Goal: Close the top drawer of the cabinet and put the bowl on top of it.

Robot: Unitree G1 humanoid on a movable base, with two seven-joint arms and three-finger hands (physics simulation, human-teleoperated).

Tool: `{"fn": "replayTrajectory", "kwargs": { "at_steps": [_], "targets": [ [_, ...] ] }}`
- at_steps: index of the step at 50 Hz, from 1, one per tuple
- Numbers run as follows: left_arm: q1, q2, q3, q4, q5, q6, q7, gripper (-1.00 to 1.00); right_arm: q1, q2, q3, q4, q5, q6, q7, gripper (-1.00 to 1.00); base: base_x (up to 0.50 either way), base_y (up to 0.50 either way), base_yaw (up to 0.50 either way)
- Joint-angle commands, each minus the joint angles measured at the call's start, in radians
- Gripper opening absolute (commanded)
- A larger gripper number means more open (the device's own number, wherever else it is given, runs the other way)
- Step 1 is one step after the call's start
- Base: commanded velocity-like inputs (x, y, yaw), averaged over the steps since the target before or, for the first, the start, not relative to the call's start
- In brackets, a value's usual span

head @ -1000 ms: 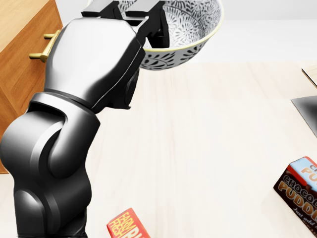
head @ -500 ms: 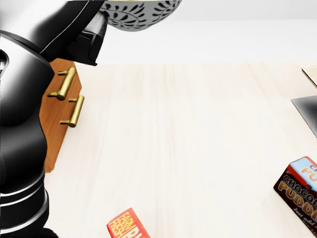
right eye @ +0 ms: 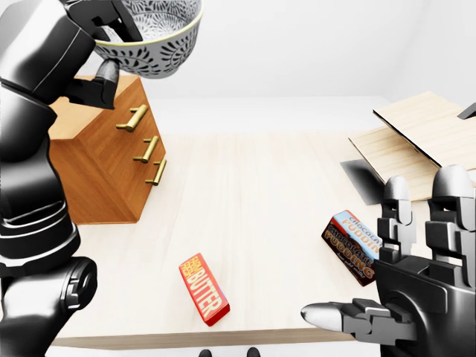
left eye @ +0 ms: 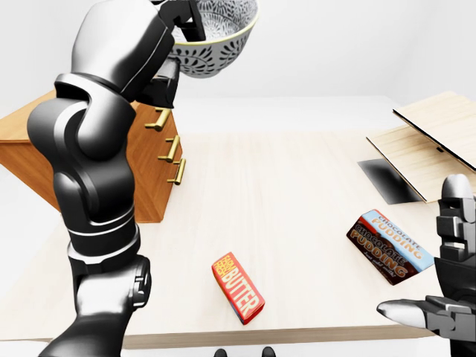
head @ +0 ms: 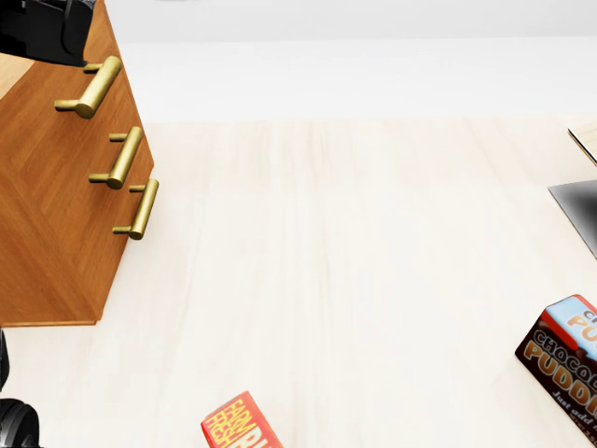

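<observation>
The patterned grey-and-white bowl [left eye: 217,41] with a pale yellow rim hangs at the top of the left-eye view, tilted. My left hand [left eye: 184,18] is shut on its rim. It is held high over the handle-side edge of the wooden cabinet [right eye: 97,171], clear of the cabinet top. The cabinet's three brass handles [head: 90,89] stand in a line and the drawer fronts look flush. My right hand [right eye: 387,309] is open at the bottom right of the right-eye view, holding nothing.
On the pale table [head: 354,280] lie a red butter box [left eye: 238,288] near the bottom edge and a chocolate pudding box [left eye: 387,244] at the right. Wooden panels [left eye: 435,130] lie at the far right, beside a dark patch [left eye: 387,181].
In the head view my left arm and the bowl have risen and swung left out of the picture, uncovering the cabinet's front. The boxes keep their places, so the camera stayed still.
</observation>
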Motion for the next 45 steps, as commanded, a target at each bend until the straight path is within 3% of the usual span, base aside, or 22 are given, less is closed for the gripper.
{"fn": "replayTrajectory", "kwargs": {
  "at_steps": [1, 13, 30, 33, 36, 45],
  "targets": [
    [0.038, 0.094, 0.057, 0.004, -0.090, 0.000, 0.074, -1.00, -0.002, -0.002, 0.001, 0.004, -0.001, 0.000, 0.000, 1.00, 0.00, 0.00, 0.00],
    [0.107, 0.192, 0.113, 0.019, -0.188, 0.000, 0.133, -1.00, -0.003, -0.005, 0.020, 0.014, -0.016, 0.000, -0.006, 1.00, 0.00, 0.00, 0.00],
    [0.162, 0.256, 0.149, 0.067, -0.235, 0.000, 0.195, -1.00, 0.005, -0.006, 0.044, 0.023, -0.033, 0.000, -0.007, 1.00, 0.00, 0.00, 0.00],
    [0.171, 0.269, 0.161, 0.097, -0.244, 0.000, 0.216, -1.00, 0.004, -0.008, 0.039, 0.021, -0.026, 0.000, -0.008, 1.00, 0.00, 0.00, 0.00],
    [0.187, 0.291, 0.166, 0.130, -0.202, 0.000, 0.284, -1.00, 0.006, -0.005, 0.043, 0.025, -0.031, 0.000, -0.005, 1.00, 0.00, 0.00, 0.00],
    [0.168, 0.298, 0.173, 0.290, -0.271, 0.000, 0.362, -1.00, 0.011, -0.006, 0.051, 0.027, -0.036, 0.000, -0.003, 1.00, 0.00, 0.00, 0.00]
  ]
}}
